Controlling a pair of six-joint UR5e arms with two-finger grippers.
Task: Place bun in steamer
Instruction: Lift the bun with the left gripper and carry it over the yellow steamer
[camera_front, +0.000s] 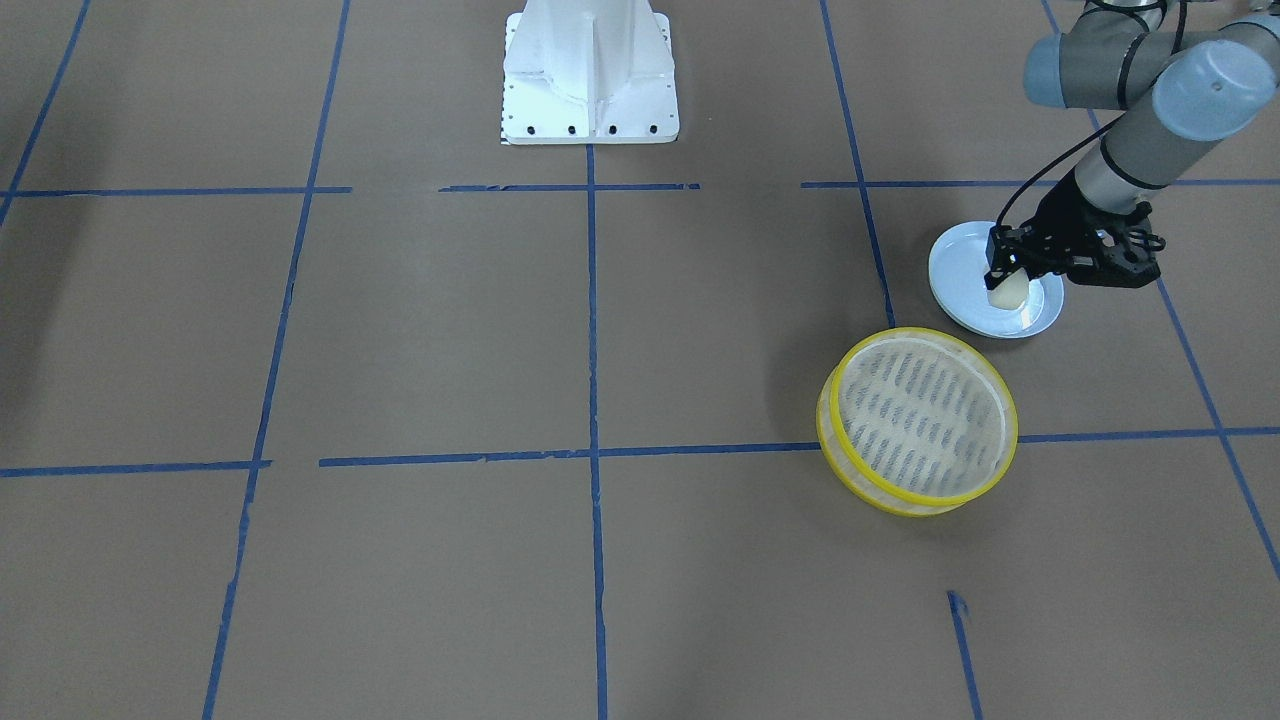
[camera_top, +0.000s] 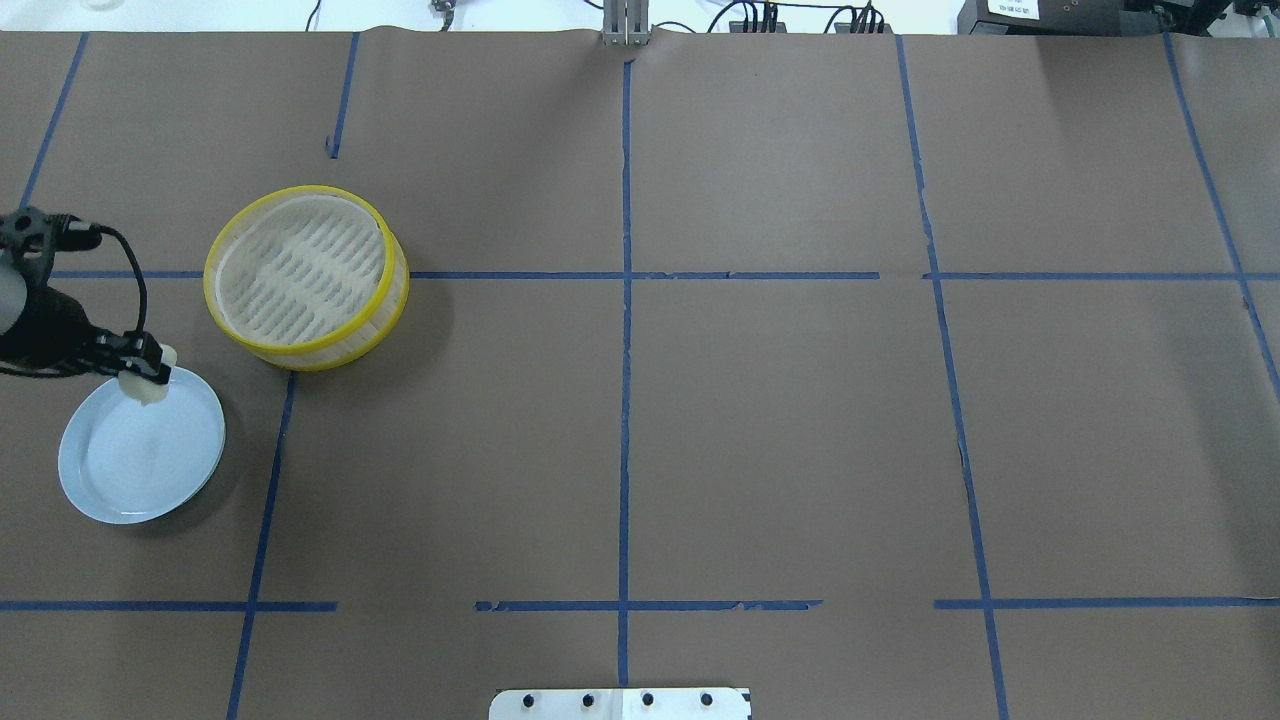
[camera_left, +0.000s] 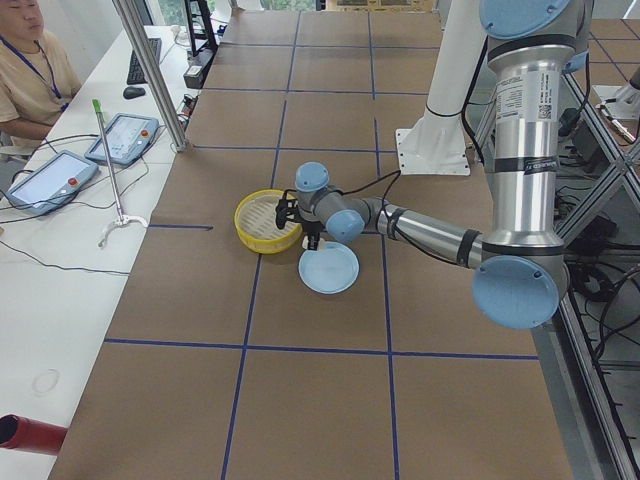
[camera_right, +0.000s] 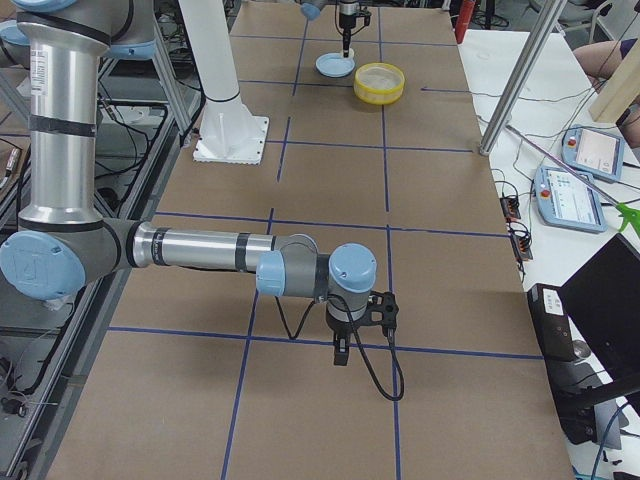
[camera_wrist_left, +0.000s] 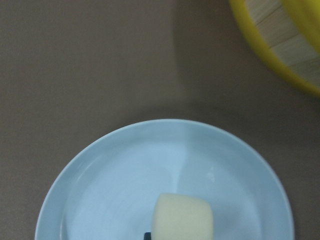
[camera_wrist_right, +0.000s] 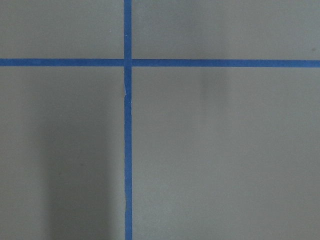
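Observation:
The cream-white bun (camera_front: 1009, 293) is held in my left gripper (camera_front: 1006, 278), which is shut on it from above. It hangs just over the pale blue plate (camera_front: 960, 270), at the plate's edge nearest the steamer. In the left wrist view the bun (camera_wrist_left: 182, 219) sits low in the frame over the plate (camera_wrist_left: 125, 185). The steamer (camera_front: 915, 415), with yellow rims and a slatted bottom, stands empty a short way off; its wall (camera_wrist_left: 295, 55) shows in a corner of the left wrist view. My right gripper (camera_right: 340, 350) shows only in the exterior right view, far from all this; it is empty, but I cannot tell whether it is open or shut.
Brown paper with blue tape lines covers the table. The robot's white base (camera_front: 590, 75) is at the table's back middle. An operator and tablets (camera_left: 40, 180) are beside the table on the steamer's side.

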